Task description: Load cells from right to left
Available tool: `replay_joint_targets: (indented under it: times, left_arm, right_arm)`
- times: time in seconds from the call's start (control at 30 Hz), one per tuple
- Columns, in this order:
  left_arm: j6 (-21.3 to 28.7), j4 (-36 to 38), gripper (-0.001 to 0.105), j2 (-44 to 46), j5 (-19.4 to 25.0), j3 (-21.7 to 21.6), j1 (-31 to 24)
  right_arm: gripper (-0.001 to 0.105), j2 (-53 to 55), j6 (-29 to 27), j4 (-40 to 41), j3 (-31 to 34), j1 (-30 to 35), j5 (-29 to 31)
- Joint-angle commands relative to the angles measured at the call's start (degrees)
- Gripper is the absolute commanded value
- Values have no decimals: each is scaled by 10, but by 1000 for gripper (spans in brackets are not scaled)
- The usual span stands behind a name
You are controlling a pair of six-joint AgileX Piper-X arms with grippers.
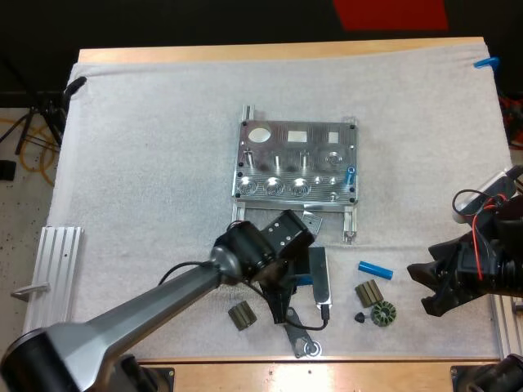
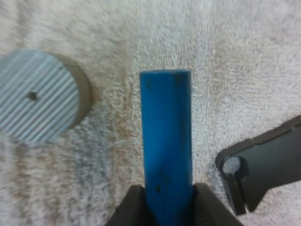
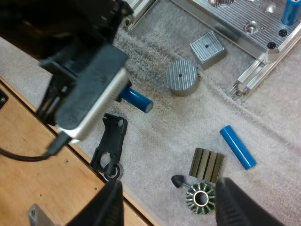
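While left gripper (image 2: pixel 167 209) clamps blue cylinder (image 2: pixel 166 141), left arm slants low just in front of metal fixture (image 1: pixel 296 163). Right gripper (image 3: pixel 171 205) spread wide, front-right of fixture, near loose blue cylinder (image 3: pixel 237 147). Third cylinder (image 1: pixel 350 175) upright at fixture's right front corner.

My left arm (image 1: pixel 122 318) reaches in from seven o'clock toward the centre of the high view, wrist bent downward. The left gripper (image 2: pixel 167 209) presses its fingers (image 2: pixel 134 207) on a blue cylinder (image 2: pixel 167 141) from both sides. My right gripper (image 1: pixel 426 287) sits at four o'clock, pointing toward nine o'clock, fingers spread apart, holding nothing.
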State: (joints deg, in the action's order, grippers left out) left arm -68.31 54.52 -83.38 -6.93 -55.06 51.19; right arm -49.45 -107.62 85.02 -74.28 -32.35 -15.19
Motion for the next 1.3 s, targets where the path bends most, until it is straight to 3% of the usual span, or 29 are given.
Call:
replay_joint_targets:
  times: [0.0,0.23,0.43,0.57,0.77,1.27]
  left_arm:
    - [-4,8,0,24,-2,-1,0]
    - [-2,6,0,108,-2,-1,0]
    - [5,-1,0,155,-4,-1,0]
    - [5,-27,0,183,-29,-1,0]
    - [5,-63,0,205,-57,-1,0]
    - [5,-102,0,207,-57,-1,0]
  right_arm:
    - [45,1,-1,-3,1,1,0]
    - [45,0,31,-51,38,1,-37]
    - [45,0,102,-124,79,1,-98]
    - [45,0,138,-168,100,1,-130]
    - [45,0,195,-236,136,1,-150]
    - [45,-1,294,-369,228,1,-199]
